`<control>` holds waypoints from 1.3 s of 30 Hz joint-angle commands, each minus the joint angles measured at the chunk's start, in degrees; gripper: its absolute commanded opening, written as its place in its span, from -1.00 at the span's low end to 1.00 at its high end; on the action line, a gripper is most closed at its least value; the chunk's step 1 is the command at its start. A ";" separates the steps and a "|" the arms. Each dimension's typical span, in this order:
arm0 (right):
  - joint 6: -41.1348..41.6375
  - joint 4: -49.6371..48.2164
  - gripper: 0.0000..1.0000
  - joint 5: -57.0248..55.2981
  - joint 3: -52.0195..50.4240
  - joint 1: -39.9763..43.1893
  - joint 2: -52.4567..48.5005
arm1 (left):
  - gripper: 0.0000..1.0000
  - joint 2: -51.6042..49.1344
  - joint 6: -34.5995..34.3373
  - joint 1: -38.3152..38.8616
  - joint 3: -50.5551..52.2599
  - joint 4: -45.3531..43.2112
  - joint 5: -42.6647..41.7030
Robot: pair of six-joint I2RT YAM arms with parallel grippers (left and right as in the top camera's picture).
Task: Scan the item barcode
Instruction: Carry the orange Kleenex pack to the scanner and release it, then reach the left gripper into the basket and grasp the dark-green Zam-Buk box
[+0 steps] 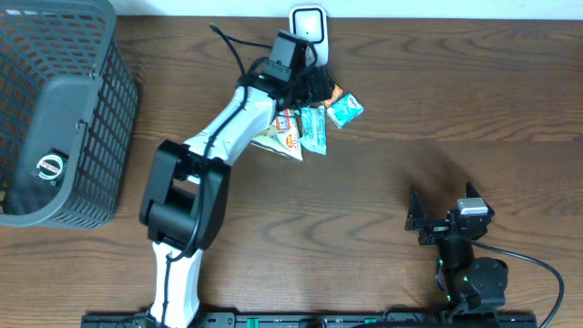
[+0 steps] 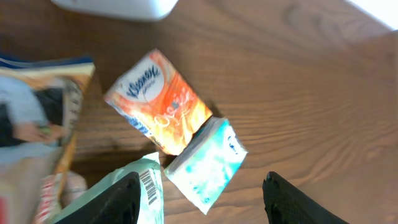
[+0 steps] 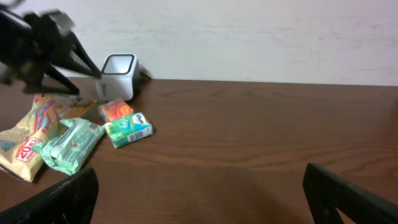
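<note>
Left arm at work over the goods: I am hovering my left hand (image 2: 202,179) above a small heap at the far middle of the wooden surface (image 1: 410,109). Its fingers (image 2: 118,199) are standing apart with nothing pinched between them.

Directly under the gap is lying the teal tissue pack (image 2: 206,163). I am taking it to be the item in play, though the task is not naming one. It is resting flat on the surface, touching the orange tissue pack (image 2: 158,102) on its far-left side. The green packet (image 2: 144,186) is lying just beside it to the left, barcode facing up, and the snack bag (image 2: 37,124) is lying further left.

The white scanner (image 1: 308,23) is standing at the far edge, just beyond the heap, so the teal pack is sitting nearer than it and a little to its right.

The pack's long axis is running on a slant to the line between my fingers, neither along it nor square across it. I am judging that the wrist is needing a turn before a clean pinch across the narrow sides.

My right hand (image 1: 442,202) is sitting at the near right, fingers spread wide and holding nothing, well apart from the heap. That is making the left the arm for this job. The grey basket (image 1: 55,118) is sitting at the left edge.
</note>
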State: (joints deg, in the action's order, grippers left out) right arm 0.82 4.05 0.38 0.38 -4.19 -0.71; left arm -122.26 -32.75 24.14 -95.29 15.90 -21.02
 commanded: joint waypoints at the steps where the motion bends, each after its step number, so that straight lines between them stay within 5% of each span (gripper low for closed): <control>1: -0.04 0.26 0.99 -0.26 -0.09 0.46 0.22 | 0.24 11.69 2.43 -4.11 -0.31 1.03 -1.05; 4: -0.04 0.26 0.99 -0.26 -0.09 0.46 0.22 | 0.42 19.39 6.23 -7.85 -0.31 3.06 -0.83; 5: -0.04 0.26 0.99 -0.26 -0.09 0.46 0.22 | 0.93 24.68 9.57 -11.10 -0.31 4.79 0.70; 6: -0.04 0.26 0.99 -0.26 -0.09 0.46 0.22 | 0.96 26.32 10.36 -12.33 -0.31 5.40 1.29; 14: -0.04 0.26 0.98 -0.26 -0.09 0.46 0.22 | 0.96 42.62 15.32 -38.36 -0.28 18.47 13.09; 20: -0.04 0.26 0.99 -0.26 -0.09 0.46 0.22 | 0.96 37.92 25.88 -54.07 -0.28 26.38 20.87; 35: -0.04 0.26 0.98 -0.26 -0.09 0.46 0.22 | 0.96 17.53 26.97 -60.72 -0.28 33.51 28.81; 39: -0.04 0.26 0.99 -0.26 -0.09 0.46 0.22 | 0.96 12.41 16.79 -60.72 -0.28 33.75 28.81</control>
State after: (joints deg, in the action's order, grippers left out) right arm 0.82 4.05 0.38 0.38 -4.19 -0.71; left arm -107.42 -8.38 -36.60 -95.68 49.28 6.46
